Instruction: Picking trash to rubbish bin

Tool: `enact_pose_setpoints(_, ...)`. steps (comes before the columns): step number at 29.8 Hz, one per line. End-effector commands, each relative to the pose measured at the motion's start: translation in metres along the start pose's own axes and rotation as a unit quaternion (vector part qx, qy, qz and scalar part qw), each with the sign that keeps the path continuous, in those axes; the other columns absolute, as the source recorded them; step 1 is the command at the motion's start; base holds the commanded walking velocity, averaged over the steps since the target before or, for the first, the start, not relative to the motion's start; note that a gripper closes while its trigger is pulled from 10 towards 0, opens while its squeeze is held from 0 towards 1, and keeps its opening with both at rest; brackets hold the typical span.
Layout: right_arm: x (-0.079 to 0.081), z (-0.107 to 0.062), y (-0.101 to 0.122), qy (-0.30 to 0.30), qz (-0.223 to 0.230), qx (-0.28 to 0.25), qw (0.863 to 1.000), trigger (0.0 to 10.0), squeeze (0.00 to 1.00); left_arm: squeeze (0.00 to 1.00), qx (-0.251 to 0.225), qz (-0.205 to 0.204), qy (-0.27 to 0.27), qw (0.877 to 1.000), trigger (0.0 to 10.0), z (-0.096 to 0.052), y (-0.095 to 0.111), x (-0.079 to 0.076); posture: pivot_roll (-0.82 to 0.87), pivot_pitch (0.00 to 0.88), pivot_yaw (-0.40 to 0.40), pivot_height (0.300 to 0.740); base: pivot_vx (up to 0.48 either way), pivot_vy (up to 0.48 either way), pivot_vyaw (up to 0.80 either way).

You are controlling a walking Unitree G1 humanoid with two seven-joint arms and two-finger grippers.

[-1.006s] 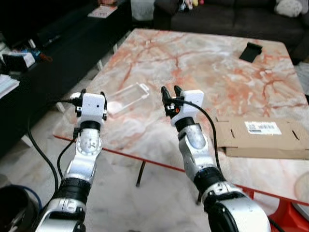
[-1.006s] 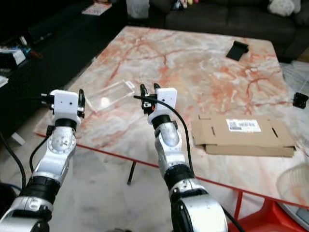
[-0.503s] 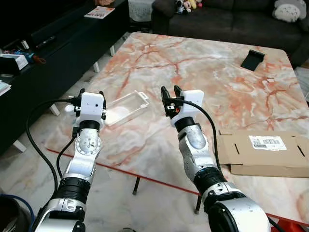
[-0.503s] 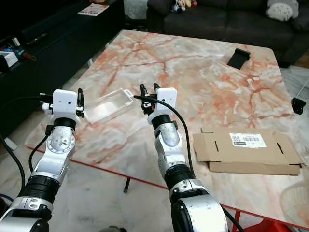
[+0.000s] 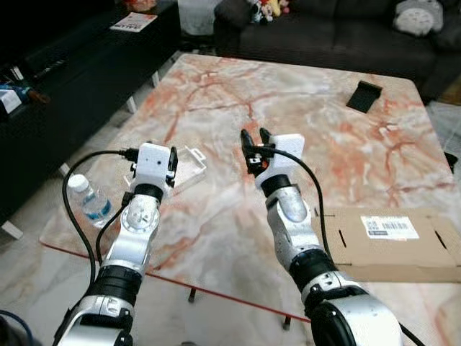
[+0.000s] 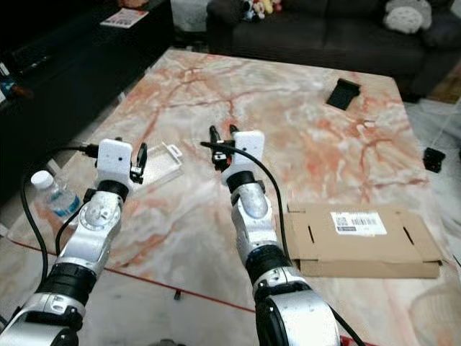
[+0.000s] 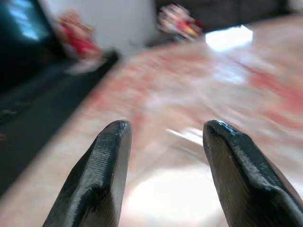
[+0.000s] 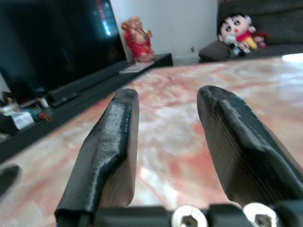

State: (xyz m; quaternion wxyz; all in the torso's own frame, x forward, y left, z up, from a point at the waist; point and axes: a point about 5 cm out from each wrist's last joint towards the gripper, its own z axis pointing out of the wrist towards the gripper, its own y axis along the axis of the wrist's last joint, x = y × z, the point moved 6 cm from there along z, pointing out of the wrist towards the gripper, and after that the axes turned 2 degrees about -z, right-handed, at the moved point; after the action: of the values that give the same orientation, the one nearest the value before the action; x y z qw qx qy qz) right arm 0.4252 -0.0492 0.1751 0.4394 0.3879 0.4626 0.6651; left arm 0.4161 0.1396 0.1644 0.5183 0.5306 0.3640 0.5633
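Observation:
A clear plastic tray [image 5: 190, 163] lies flat near the left side of the marble table [image 5: 302, 79]. My left gripper [image 5: 172, 154] hovers right at the tray's near end, fingers open with nothing between them; the left wrist view shows the left gripper [image 7: 163, 137] over a blurred, shiny tabletop. A small plastic water bottle [image 5: 91, 202] stands at the table's left edge. My right gripper [image 5: 253, 137] is raised over the middle of the table, open and empty, and the right wrist view shows the right gripper [image 8: 168, 101] over marble. A flattened cardboard box [image 5: 392, 241] lies to the right.
A black phone stand [image 5: 362, 95] sits at the table's far right. A dark sofa [image 5: 338, 29] with plush toys runs along the back. A low black TV cabinet [image 5: 65, 65] flanks the left. The table's red front edge [image 5: 216, 295] is close below my arms.
The camera has moved forward and the bottle has come into view. My left gripper has shifted right, over the table, up to the clear tray. The right arm holds its pose.

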Motion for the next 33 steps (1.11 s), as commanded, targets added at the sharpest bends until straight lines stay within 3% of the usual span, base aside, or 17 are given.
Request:
enact_pose_setpoints(1, 0.000, 0.000, 0.000, -0.003, 0.007, 0.001, 1.000, 10.0, 0.00, 1.00, 0.031, -0.007, -0.041, 0.999, 10.0, -0.003, -0.014, -0.010, 0.12, 0.097, -0.010, 0.740, 0.000, 0.000, 0.00)
enact_pose_setpoints(4, 0.001, 0.000, 0.000, -0.003, 0.007, 0.000, 1.000, 10.0, 0.00, 1.00, 0.036, -0.006, -0.039, 0.999, 10.0, -0.003, -0.017, -0.004, 0.12, 0.099, -0.010, 0.740, 0.000, 0.000, 0.00)
enact_pose_setpoints(6, -0.001, 0.000, -0.001, -0.004, 0.006, 0.002, 1.000, 10.0, 0.00, 1.00, 0.042, 0.000, -0.018, 0.999, 10.0, -0.002, -0.019, 0.010, 0.12, 0.099, -0.010, 0.740, 0.000, 0.000, 0.00)
enact_pose_setpoints(13, -0.002, -0.001, -0.002, -0.005, 0.006, 0.004, 1.000, 10.0, 0.00, 1.00, 0.051, 0.003, -0.036, 0.998, 10.0, 0.001, -0.020, 0.015, 0.12, 0.097, -0.014, 0.740, 0.000, 0.000, 0.00)
enact_pose_setpoints(15, -0.001, 0.000, -0.001, -0.002, 0.005, 0.003, 1.000, 10.0, 0.00, 1.00, 0.058, 0.017, -0.031, 0.998, 10.0, 0.005, -0.021, 0.025, 0.12, 0.091, -0.019, 0.740, 0.000, 0.000, 0.00)
enact_pose_setpoints(33, -0.004, -0.007, -0.005, 0.002, -0.003, 0.006, 1.000, 10.0, 0.00, 1.00, 0.079, 0.027, -0.047, 0.995, 10.0, 0.018, -0.023, 0.032, 0.09, 0.124, -0.034, 0.740, 0.000, 0.000, 0.00)
